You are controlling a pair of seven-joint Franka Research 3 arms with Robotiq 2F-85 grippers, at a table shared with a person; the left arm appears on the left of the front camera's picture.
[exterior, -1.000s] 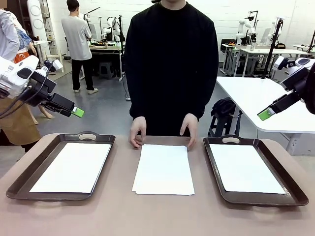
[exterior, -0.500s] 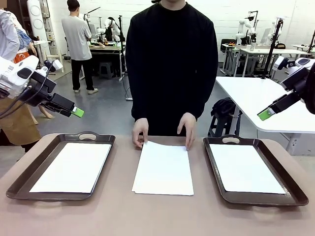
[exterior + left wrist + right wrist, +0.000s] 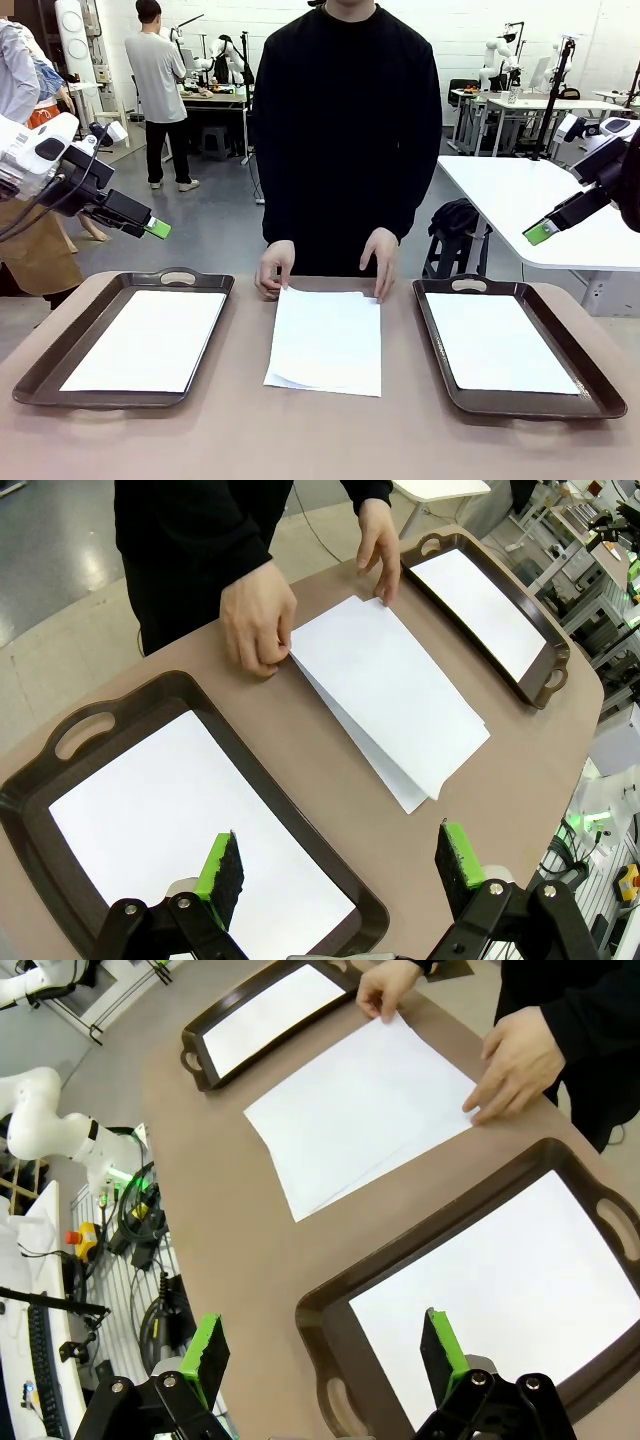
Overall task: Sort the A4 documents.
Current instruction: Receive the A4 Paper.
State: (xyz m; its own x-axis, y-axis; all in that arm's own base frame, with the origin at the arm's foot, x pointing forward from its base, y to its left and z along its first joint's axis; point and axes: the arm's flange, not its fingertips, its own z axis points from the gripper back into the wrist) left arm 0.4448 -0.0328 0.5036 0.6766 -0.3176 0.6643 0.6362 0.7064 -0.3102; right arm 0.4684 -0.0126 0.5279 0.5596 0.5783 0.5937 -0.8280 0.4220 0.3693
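A small stack of A4 documents (image 3: 325, 340) (image 3: 390, 695) (image 3: 360, 1110) lies in the middle of the brown table, slightly fanned. The person's hands (image 3: 275, 268) (image 3: 381, 262) pinch its far corners. One white sheet (image 3: 150, 338) lies in the left tray (image 3: 50, 365), another (image 3: 500, 342) in the right tray (image 3: 600, 385). My left gripper (image 3: 155, 228) (image 3: 340, 865) hangs open high above the left tray's far end. My right gripper (image 3: 541, 232) (image 3: 325, 1350) hangs open above and outside the right tray. Neither holds anything.
The dark brown trays have handles at their far ends (image 3: 178, 277) (image 3: 468, 285). Bare tabletop (image 3: 320, 430) runs along the near edge. A white table (image 3: 540, 195) stands behind at the right, and people stand farther back at the left.
The person's hands have shifted on the stack's far edge. The top sheet has skewed slightly left, baring a lower sheet's near corner. Both arms have stayed still.
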